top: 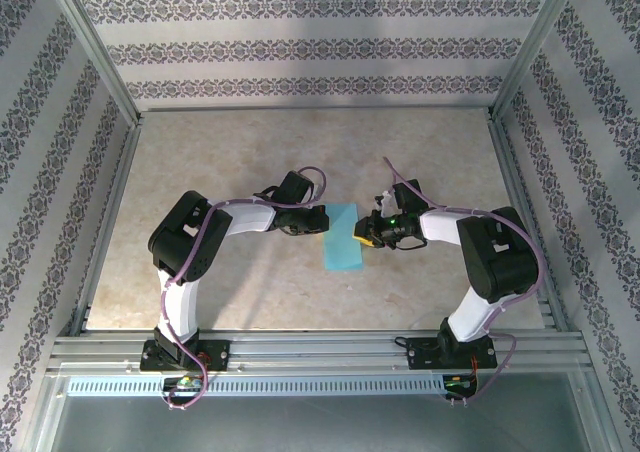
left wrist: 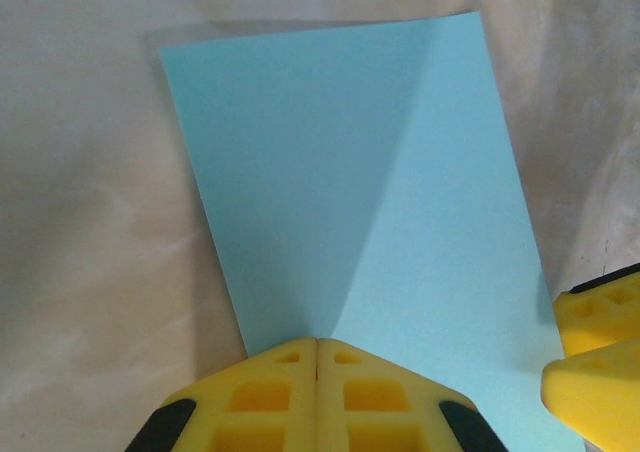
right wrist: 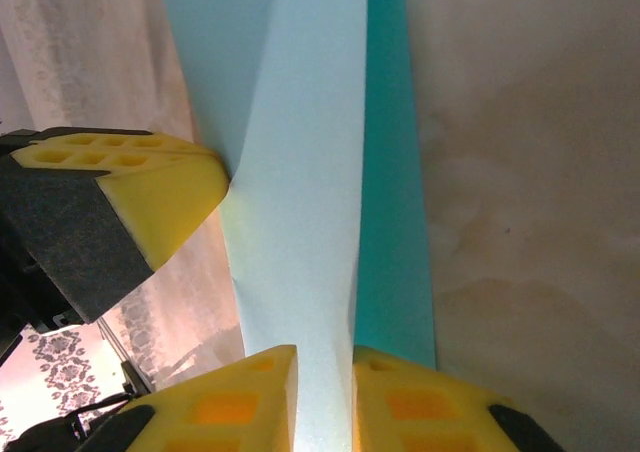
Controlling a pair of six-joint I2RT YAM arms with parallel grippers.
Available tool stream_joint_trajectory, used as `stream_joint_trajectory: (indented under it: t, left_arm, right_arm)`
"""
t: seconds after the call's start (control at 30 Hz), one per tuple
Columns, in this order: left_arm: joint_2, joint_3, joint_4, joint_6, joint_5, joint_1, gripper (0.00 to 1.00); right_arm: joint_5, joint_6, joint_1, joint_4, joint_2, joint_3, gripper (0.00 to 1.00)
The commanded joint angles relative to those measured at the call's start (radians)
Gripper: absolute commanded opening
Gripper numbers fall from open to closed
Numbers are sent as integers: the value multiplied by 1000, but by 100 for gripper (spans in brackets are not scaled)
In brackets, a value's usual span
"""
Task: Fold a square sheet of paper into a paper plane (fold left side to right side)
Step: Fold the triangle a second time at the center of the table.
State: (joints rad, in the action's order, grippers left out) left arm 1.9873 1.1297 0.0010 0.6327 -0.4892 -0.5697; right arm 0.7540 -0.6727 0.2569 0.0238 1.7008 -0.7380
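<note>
The left gripper (left wrist: 317, 348) is closed on the near edge of the square sheet of paper (left wrist: 340, 192). The right gripper (right wrist: 324, 364) is closing on its lifted flap. If both pull apart, I fear the fold skews or tears.

The square sheet of paper (left wrist: 330, 172) is thin, matt turquoise, smooth but for one soft crease; through my right wrist camera, light glows through its raised flap. At six o'clock below it, the pads (left wrist: 260, 397) of my left claw (left wrist: 316, 357) are matt yellow, plastic or foam, moulded with square recesses. My right claw (right wrist: 323, 362) has the same, and a grainy black backing (right wrist: 60, 232) shows at nine o'clock there. The tabletop (top: 240, 162) is smooth, beige, stone-look, faintly sheened. Brushed metal rails (top: 320, 350) run along six o'clock.
</note>
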Motion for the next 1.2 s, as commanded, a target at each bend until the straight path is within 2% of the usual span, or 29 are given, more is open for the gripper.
stream_joint_trajectory:
  t: [0.0,0.2,0.33,0.5,0.63,0.8,0.93,1.0,1.17]
  left_arm:
    - [25,-2,-15,-15,15,-15,0]
    - [9,-4,4,-12,21,-16,0]
    - [-24,-4,-2,-26,40,-14,11]
    - [-113,-48,19,-59,89,-17,27]
    - [-225,-109,18,-139,175,-36,31]
    - [-343,-172,-6,-238,256,-114,38]
    - [-389,-178,-40,-327,310,-220,46]
    - [-383,-159,-71,-373,334,-276,52]
    - [-299,-65,-153,-450,407,-412,55]
  right_arm:
    - [19,33,-10,8,10,-18,17]
    - [19,41,-9,19,4,-13,6]
    - [16,38,-9,24,-9,-9,0]
    - [11,8,-10,20,-26,-1,0]
    - [11,-12,-9,14,-39,6,0]
    - [15,-31,-11,12,-53,12,0]
    - [18,-52,-9,7,-55,12,0]
    - [25,-63,-10,-5,-56,14,0]
    - [24,-68,-11,-10,-56,12,0]
